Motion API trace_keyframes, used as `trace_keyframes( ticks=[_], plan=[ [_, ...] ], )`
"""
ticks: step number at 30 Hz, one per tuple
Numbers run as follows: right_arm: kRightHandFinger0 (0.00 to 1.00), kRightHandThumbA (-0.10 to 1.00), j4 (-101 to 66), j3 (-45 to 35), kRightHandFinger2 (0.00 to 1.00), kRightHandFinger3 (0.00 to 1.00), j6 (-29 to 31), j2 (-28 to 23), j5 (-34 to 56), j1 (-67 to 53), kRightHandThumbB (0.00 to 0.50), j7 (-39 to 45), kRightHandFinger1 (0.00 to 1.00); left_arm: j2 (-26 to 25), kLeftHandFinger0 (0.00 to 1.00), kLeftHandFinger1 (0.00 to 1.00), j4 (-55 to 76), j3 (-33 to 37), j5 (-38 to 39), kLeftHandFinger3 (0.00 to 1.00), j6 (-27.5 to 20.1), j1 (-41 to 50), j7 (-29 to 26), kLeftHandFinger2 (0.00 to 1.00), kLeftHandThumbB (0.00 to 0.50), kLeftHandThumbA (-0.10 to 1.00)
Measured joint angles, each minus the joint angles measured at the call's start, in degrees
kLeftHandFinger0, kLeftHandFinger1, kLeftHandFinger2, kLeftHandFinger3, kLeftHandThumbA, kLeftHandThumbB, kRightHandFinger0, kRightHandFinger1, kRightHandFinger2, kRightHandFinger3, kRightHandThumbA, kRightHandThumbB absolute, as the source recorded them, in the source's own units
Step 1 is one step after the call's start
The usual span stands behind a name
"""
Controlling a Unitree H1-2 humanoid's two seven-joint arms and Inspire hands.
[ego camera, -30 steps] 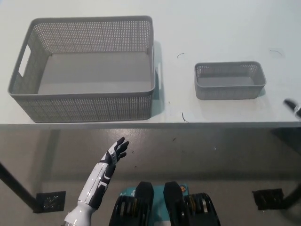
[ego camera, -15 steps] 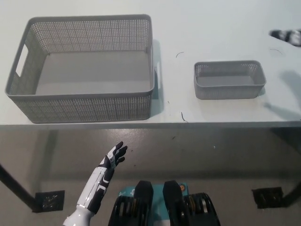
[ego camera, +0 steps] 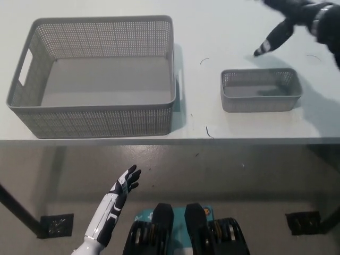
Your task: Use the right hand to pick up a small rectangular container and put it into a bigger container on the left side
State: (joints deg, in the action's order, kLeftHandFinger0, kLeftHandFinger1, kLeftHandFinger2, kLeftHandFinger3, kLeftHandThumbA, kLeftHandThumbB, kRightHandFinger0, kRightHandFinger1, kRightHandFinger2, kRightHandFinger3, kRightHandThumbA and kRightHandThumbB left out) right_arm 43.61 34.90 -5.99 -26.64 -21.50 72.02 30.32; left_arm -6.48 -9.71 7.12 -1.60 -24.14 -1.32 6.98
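Small basket (ego camera: 261, 97): you have it on the table (ego camera: 228, 32), right of centre, near the front edge, upright and level. It sits below and a little left of the right hand in the picture; the two are apart, nothing touching.
Small basket contents: you can see only its bare grey floor, with the hand's shadow across it.
Big basket (ego camera: 94, 74): it stands on the left of the table, well apart from the small basket, with a handle slot in its left wall. You see only its bare floor inside.
Right hand (ego camera: 289, 22): your black hand hangs over the table at the top right, beyond the small basket's far rim. Its fingers are spread and stretched toward picture left, blurred. It holds nothing and touches nothing.
Left hand (ego camera: 126, 181): your white hand rests below the table's front edge at the lower left, fingers apart and pointing up toward the table, holding nothing.
Table marks: a few thin dark scraps lie on the top between the baskets.
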Motion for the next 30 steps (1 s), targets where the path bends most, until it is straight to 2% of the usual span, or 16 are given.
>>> trace_keyframes(
  ticks=[2,3,4,6,9,12,16,18,21,25,29,30],
  plan=[
    [1.00,1.00,5.70,3.16,1.00,1.00,0.05,1.91,-1.22,2.75,0.352,1.82,1.00,-0.01,1.00,1.00,-0.01,-0.09,-0.02,1.00,0.00,0.10,0.00,1.00,0.354,1.00],
    [1.00,1.00,8.26,4.44,1.00,1.00,0.11,2.63,-1.80,3.72,0.402,2.55,1.00,-0.02,1.00,1.00,-0.01,-0.14,-0.02,1.00,0.00,0.10,0.00,1.00,0.358,1.00],
    [1.00,1.00,10.61,5.61,1.00,1.00,0.19,3.48,-2.29,4.92,0.402,3.14,1.00,-0.04,1.00,1.00,-0.01,-0.21,-0.02,1.00,0.00,0.10,0.00,1.00,0.359,1.00],
    [1.00,1.00,15.33,8.13,1.00,1.00,0.31,5.21,-3.49,7.08,0.389,4.13,1.00,-0.08,1.00,1.00,-0.01,-0.29,-0.01,1.00,-0.01,0.12,0.00,1.00,0.349,1.00],
    [1.00,1.00,22.13,11.47,1.00,1.00,0.62,7.67,-5.41,10.13,0.341,5.41,1.00,-0.08,1.00,1.00,0.00,-0.39,-0.01,1.00,-0.02,0.20,0.01,1.00,0.343,1.00],
    [1.00,1.00,28.39,13.87,1.00,1.00,0.92,9.94,-7.11,13.54,0.351,7.29,1.00,-0.14,1.00,1.00,0.00,-0.52,-0.02,1.00,-0.03,0.26,0.01,1.00,0.346,1.00],
    [1.00,1.00,34.12,14.68,1.00,1.00,0.88,12.06,-8.47,17.29,0.396,9.58,1.00,-0.39,1.00,1.00,0.01,-0.64,-0.10,1.00,-0.18,0.26,0.01,1.00,0.357,1.00],
    [1.00,1.00,36.05,14.86,1.00,1.00,0.84,12.95,-9.30,18.96,0.391,10.11,1.00,-0.51,1.00,1.00,0.02,-0.70,-0.11,1.00,-0.30,0.25,0.00,1.00,0.352,1.00],
    [1.00,1.00,37.09,14.92,1.00,1.00,0.91,13.79,-10.11,19.75,0.438,10.28,1.00,-0.58,1.00,1.00,0.02,-0.73,-0.19,1.00,-0.42,0.26,0.00,1.00,0.367,1.00],
    [1.00,1.00,37.92,15.12,1.00,1.00,1.50,14.57,-11.43,19.27,0.422,10.22,1.00,-0.59,1.00,1.00,0.02,-0.71,-0.63,1.00,-0.51,0.36,-0.02,1.00,0.376,1.00],
    [1.00,1.00,38.14,15.13,1.00,1.00,2.08,14.65,-12.47,18.48,0.444,10.01,1.00,-0.60,1.00,1.00,0.02,-0.71,-1.06,1.00,-0.52,0.36,-0.01,1.00,0.367,1.00],
    [1.00,1.00,38.20,15.13,1.00,1.00,2.09,14.70,-12.84,18.19,0.413,9.85,1.00,-0.62,1.00,1.00,0.03,-0.71,-1.19,1.00,-0.52,0.36,-0.02,1.00,0.364,1.00]
  ],
)
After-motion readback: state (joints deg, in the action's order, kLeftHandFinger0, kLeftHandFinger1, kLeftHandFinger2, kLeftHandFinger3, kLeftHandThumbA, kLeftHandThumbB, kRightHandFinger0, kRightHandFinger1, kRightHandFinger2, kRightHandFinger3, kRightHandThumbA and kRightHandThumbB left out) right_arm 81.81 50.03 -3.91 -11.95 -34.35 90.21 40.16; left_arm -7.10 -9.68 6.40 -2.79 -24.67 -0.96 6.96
